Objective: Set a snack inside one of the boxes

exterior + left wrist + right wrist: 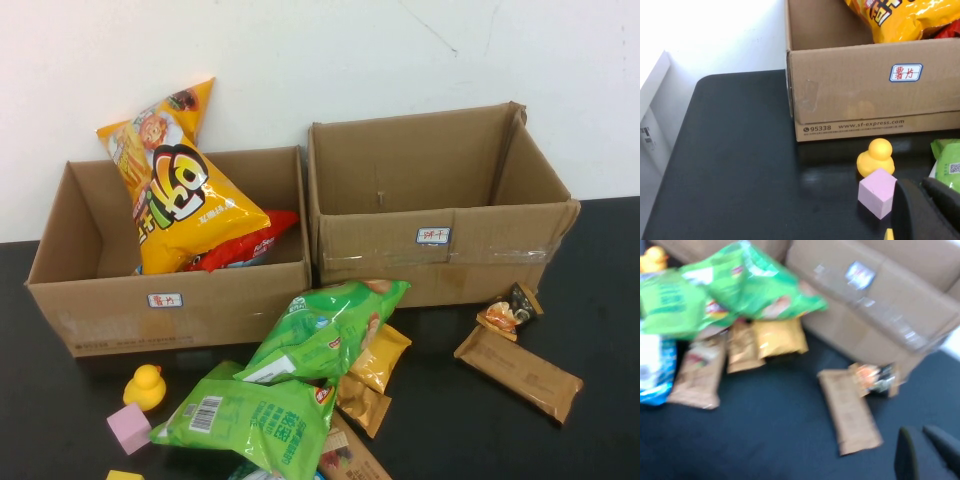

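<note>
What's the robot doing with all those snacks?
It is sorting snacks into boxes. The left box already holds a yellow chip bag and a red bag. The right box looks empty. More snacks, like the green bags, lie on the table. The left gripper hangs near a duck; the right gripper holds nothing.

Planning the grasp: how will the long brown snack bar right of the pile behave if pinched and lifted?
The brown snack bar lies flat with straight edges, so it probably stays fairly stiff. Its thin wrapper suggests it is light, and it may slide on the smooth black table. Left end effector and right end effector show only at the wrist views' edges, not near it.
</note>
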Controlling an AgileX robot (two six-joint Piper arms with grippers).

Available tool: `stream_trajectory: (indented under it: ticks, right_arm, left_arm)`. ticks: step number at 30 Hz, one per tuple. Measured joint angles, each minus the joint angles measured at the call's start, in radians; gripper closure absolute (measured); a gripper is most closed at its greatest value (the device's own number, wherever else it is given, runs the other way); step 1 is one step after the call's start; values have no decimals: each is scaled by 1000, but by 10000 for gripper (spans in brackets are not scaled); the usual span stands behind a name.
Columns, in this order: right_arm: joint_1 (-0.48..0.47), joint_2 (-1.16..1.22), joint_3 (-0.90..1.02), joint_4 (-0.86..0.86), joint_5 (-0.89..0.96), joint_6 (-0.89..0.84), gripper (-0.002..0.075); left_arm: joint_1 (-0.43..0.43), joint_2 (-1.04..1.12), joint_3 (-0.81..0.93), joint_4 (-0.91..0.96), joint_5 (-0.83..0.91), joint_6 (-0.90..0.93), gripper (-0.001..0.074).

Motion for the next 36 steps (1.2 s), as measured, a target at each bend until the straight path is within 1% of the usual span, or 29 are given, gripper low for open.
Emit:
stream_trajectory:
  ticks: [3, 5, 9, 12, 13, 15, 19, 26, 36]
  right_arm:
    - [-22, -35, 36, -53, -79, 32, 726]
    - [-55, -67, 74, -92, -137, 92, 726]
    - [-167, -159, 177, -184, -229, 238, 726]
    - [-251, -231, 268, -227, -240, 327, 726]
    - [-299, -278, 322, -238, -238, 362, 726]
    - [-335, -307, 368, -242, -225, 386, 726]
    - [-349, -313, 402, -244, -210, 447, 726]
    - [-349, -314, 402, -244, -210, 489, 726]
    - [-333, -314, 402, -244, -210, 494, 726]
  left_arm:
    - [0, 0, 0, 1, 0, 0, 736]
    - [0, 0, 0, 1, 0, 0, 736]
    - [0, 0, 0, 1, 0, 0, 736]
    - [0, 0, 0, 1, 0, 0, 736]
    - [0, 0, 0, 1, 0, 0, 736]
    - [0, 0, 0, 1, 0, 0, 736]
    - [0, 0, 0, 2, 0, 0, 736]
    - [0, 0, 0, 2, 0, -2, 736]
    - [0, 0, 0, 2, 0, -2, 736]
